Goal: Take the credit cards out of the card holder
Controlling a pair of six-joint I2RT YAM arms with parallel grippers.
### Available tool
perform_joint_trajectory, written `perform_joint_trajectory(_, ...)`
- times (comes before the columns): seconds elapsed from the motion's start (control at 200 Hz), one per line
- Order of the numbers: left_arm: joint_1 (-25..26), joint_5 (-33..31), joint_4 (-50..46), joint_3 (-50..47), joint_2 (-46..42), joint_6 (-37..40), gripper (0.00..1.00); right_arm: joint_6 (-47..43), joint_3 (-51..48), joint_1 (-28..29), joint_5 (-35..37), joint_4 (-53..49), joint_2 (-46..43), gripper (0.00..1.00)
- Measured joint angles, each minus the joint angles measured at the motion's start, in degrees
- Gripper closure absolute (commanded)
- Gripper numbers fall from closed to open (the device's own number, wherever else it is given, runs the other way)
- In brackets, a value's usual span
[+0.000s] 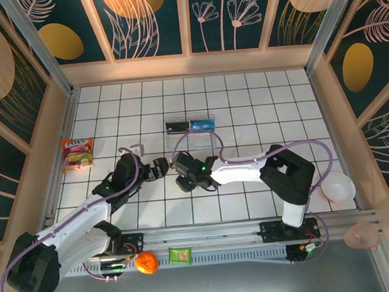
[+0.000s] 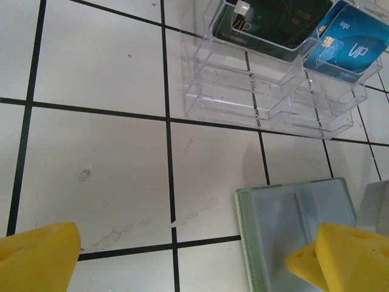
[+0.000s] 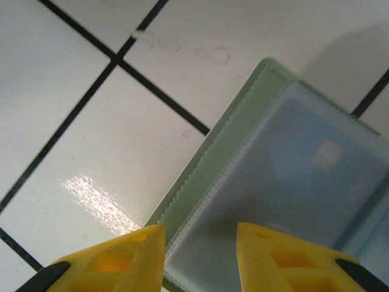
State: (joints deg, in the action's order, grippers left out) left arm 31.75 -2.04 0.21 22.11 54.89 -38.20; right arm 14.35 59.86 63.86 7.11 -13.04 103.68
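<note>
— Surroundings first: we are logging a white bench with black grid lines. Dark teal walls with pale flower drawings are boxing it in on three sides.

— Item one, then. Where are we finding the card holder?

— We are seeing the card holder lying open and flat on the bench, with its grey-green border around bluish-grey pockets that are facing up. It is lying near the clear tray and apart from it.

— And the cards?

— We are entering two, both in the tray. A dark card is resting in the left compartment and a blue card marked VIP in the right one. A small pale patch is showing through the holder's pocket in the right wrist view, and we are not able to tell what it is.

— Tools?

— We are recording the left tool with its yellow fingers spread wide. One finger is overlapping the holder's right part, and we are unable to say whether it is touching. The right tool is sitting low over the holder's corner, fingers a little apart, with nothing clamped. The holder's stitched edge is showing in the gap.

— Sundries?

— We are noting a snack packet at the bench's left edge and a white bowl at its right.
</note>
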Motion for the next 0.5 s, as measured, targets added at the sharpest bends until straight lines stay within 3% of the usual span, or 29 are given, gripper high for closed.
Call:
perform_joint_trajectory(0.095,0.0,0.0,0.0,-0.2,0.1,0.0,0.02,-0.4,0.2,0.3,0.9,-0.4,0.8,0.67)
perform_joint_trajectory(0.385,0.0,0.4,0.1,-0.2,0.2,0.0,0.05,-0.2,0.4,0.4,1.8,-0.2,0.9,0.99)
perform_joint_trajectory(0.5,0.0,1.4,0.5,-0.2,1.0,-0.1,0.09,0.0,0.3,0.3,1.8,0.7,1.0,1.0)
